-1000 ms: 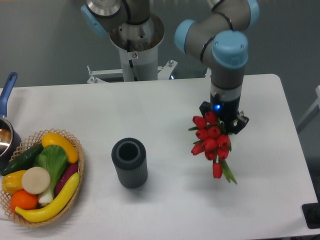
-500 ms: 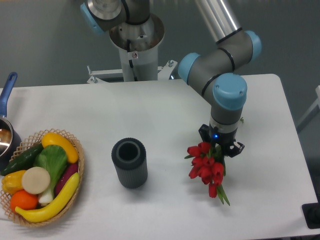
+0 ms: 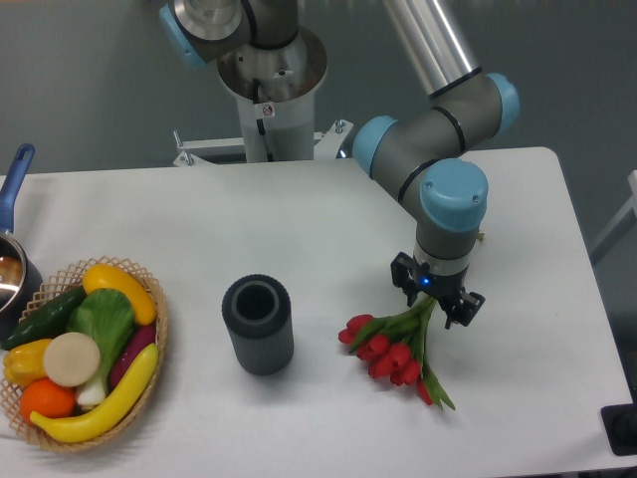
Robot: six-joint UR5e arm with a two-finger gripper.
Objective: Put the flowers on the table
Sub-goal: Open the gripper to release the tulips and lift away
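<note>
The flowers (image 3: 384, 355), a bunch of red tulips with green stems, lie low over the white table (image 3: 299, 224) at the front right. The heads point left and seem to rest on the tabletop. The stems run up to the right into my gripper (image 3: 433, 303), which points straight down and is open over them near the middle of the bunch. A few leaf tips stick out below the gripper toward the table's front edge.
A dark grey ribbed cylinder vase (image 3: 258, 324) stands upright left of the flowers. A wicker basket (image 3: 159, 311) of vegetables sits at the front left, with a blue-handled pot (image 3: 12, 261) behind it. A black object (image 3: 622, 428) sits at the front right corner.
My gripper has come down and forward with the flowers. The bunch has swung from hanging below the gripper to lying sideways on the table, heads to the left.
</note>
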